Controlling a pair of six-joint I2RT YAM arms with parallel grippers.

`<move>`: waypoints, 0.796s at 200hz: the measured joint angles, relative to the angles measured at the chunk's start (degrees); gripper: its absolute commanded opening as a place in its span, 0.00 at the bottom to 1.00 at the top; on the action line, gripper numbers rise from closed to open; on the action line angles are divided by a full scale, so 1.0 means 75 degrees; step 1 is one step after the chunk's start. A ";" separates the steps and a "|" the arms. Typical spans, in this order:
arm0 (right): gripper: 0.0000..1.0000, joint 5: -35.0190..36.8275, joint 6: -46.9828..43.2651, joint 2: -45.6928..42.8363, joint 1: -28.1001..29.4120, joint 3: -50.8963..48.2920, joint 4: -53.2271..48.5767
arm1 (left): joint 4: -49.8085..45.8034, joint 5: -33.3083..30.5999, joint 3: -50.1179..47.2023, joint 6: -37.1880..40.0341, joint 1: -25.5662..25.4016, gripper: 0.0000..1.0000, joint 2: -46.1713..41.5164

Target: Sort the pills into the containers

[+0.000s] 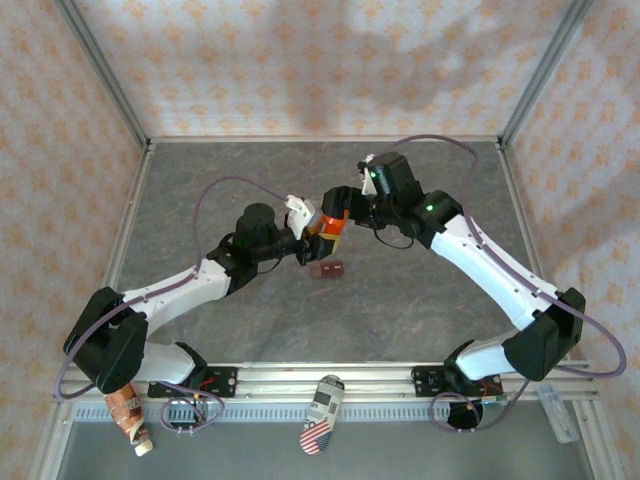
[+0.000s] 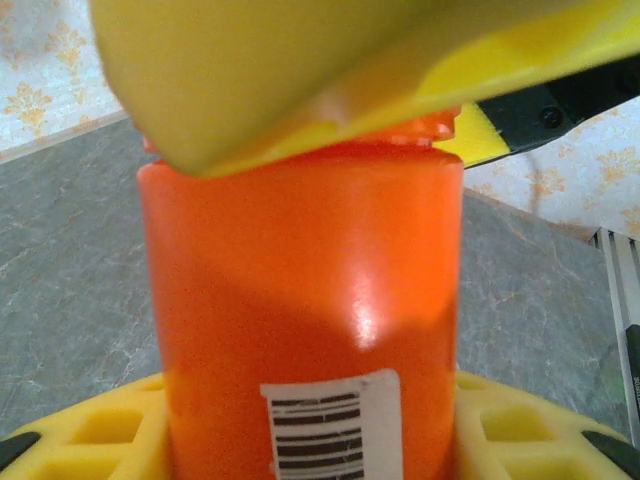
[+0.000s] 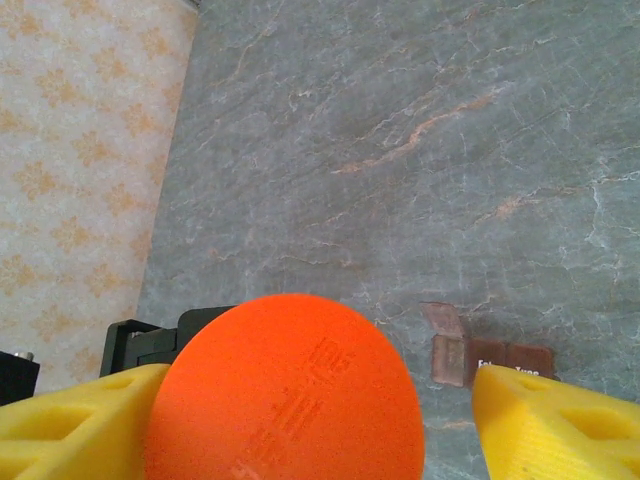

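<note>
The left gripper (image 1: 310,243) is clamped on the body of the bottle (image 2: 300,300), near the container (image 3: 490,358) on the table (image 3: 400,120). The right gripper (image 3: 320,415) straddles the cap (image 3: 285,385), its jaws wider than the cap and one finger clear of it. No pills can be made out. The bottle looks light, rigid and smooth and may twist in the pads, so grip it mid-body and pinch the cap across its rim.

White arms (image 1: 480,250), black joints (image 1: 545,340), lilac cables (image 1: 234,180), green lights (image 1: 431,208); left gripper (image 1: 311,238) and right gripper (image 1: 336,216) bear yellow fingers (image 3: 560,420).
</note>
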 measured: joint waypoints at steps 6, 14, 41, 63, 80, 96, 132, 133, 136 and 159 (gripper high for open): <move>0.76 0.0015 0.0003 0.0000 0.0000 0.0012 -0.0009 | 0.0000 0.0003 0.0000 0.0000 0.0000 0.00 0.0015; 0.76 0.0041 0.0003 0.0003 0.0000 0.0026 -0.0012 | 0.0000 0.0003 0.0000 0.0000 0.0000 0.00 0.0032; 0.73 0.0122 -0.0012 0.0009 0.0000 0.0125 -0.0015 | 0.0000 0.0006 0.0000 -0.0003 0.0000 0.00 0.0055; 0.66 0.0143 -0.0076 0.0047 0.0000 0.0262 -0.0041 | 0.0000 0.0029 0.0000 -0.0006 0.0000 0.00 0.0055; 0.62 0.0143 -0.0181 0.0111 0.0000 0.0382 -0.0067 | 0.0003 0.0029 0.0000 -0.0006 0.0000 0.00 0.0055; 0.62 0.0143 -0.0207 0.0160 0.0000 0.0437 -0.0131 | 0.0003 0.0029 0.0000 -0.0009 0.0000 0.00 0.0055; 0.60 0.0108 -0.0376 0.0286 0.0000 0.0460 -0.0259 | 0.0003 0.0032 0.0000 -0.0006 0.0000 0.00 0.0055; 0.59 0.0108 -0.0382 0.0289 0.0000 0.0460 -0.0262 | 0.0000 0.0032 0.0000 -0.0006 0.0000 0.00 0.0055; 0.58 0.0108 -0.0396 0.0294 0.0000 0.0460 -0.0277 | 0.0003 0.0032 0.0000 -0.0009 0.0000 0.00 0.0055; 0.46 0.0093 -0.0527 0.0306 0.0000 0.0463 -0.0300 | -0.0015 0.0035 0.0000 -0.0009 0.0000 0.00 0.0055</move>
